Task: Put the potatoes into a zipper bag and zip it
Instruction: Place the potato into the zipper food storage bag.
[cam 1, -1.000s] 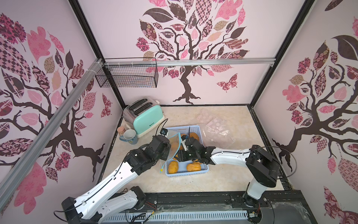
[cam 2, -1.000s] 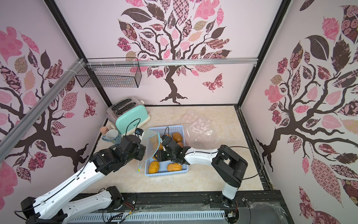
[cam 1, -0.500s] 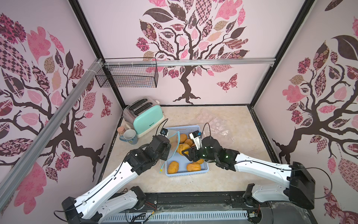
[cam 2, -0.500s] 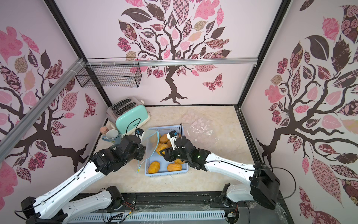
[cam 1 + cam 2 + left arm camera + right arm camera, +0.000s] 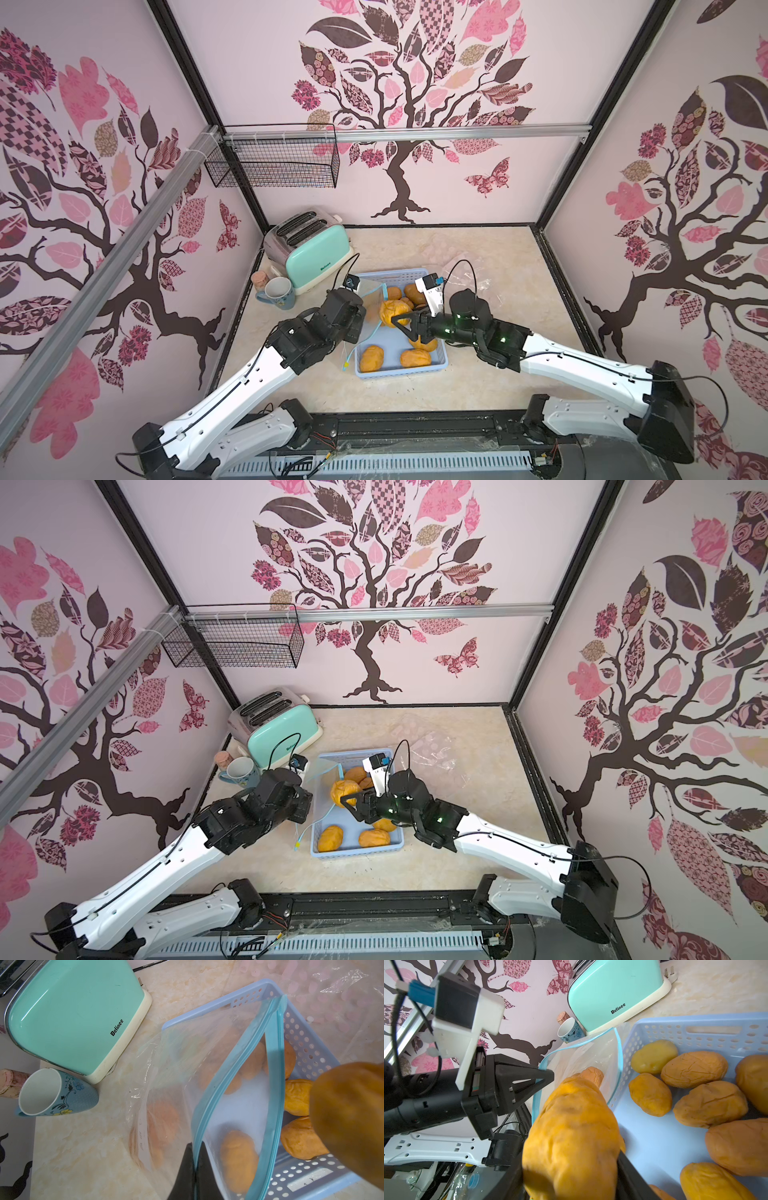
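My left gripper [image 5: 195, 1147] is shut on the blue zipper rim of a clear zipper bag [image 5: 216, 1095], whose mouth hangs open over the left side of a light-blue basket [image 5: 399, 370]. A potato [image 5: 591, 1074] shows inside the bag. My right gripper [image 5: 401, 322] is shut on a large orange-yellow potato [image 5: 392, 312], held above the basket right beside the bag mouth. In the right wrist view that potato [image 5: 571, 1136] hides the fingertips. Several more wrinkled potatoes [image 5: 693, 1068] lie in the basket [image 5: 357, 854]. In a top view the left gripper [image 5: 305, 802] sits just left of the held potato [image 5: 344, 791].
A mint toaster [image 5: 316, 257] and a blue flowered mug [image 5: 278, 293] stand at the back left, close to the left arm. Crumpled clear plastic [image 5: 457, 257] lies behind the basket at the right. A wire basket [image 5: 274, 162] hangs on the back wall.
My right gripper has come up out of the basket with a potato and now holds it beside the bag mouth. The left gripper has kept still, holding the bag.
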Robot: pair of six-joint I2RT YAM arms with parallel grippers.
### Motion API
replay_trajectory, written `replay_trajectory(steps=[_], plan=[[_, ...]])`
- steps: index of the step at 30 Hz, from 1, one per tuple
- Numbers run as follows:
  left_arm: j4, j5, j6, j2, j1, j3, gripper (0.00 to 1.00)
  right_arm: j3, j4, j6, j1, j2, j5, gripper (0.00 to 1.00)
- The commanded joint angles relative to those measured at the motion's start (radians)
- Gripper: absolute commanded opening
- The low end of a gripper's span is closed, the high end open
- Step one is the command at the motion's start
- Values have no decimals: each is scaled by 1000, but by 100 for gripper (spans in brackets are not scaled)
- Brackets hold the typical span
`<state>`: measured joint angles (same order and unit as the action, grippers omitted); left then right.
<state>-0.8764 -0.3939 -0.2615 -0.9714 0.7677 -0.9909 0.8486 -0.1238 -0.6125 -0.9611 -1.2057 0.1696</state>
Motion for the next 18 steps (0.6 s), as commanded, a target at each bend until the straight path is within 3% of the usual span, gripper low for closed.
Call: replay_trajectory(steps=[1,18], plan=[[11,9,3,0,-6,27,0,72,-47,-27,-4,-75,45,53],[18,21,5,-7,-7,29,0,244,67,-7,-5,-296,-90,55]])
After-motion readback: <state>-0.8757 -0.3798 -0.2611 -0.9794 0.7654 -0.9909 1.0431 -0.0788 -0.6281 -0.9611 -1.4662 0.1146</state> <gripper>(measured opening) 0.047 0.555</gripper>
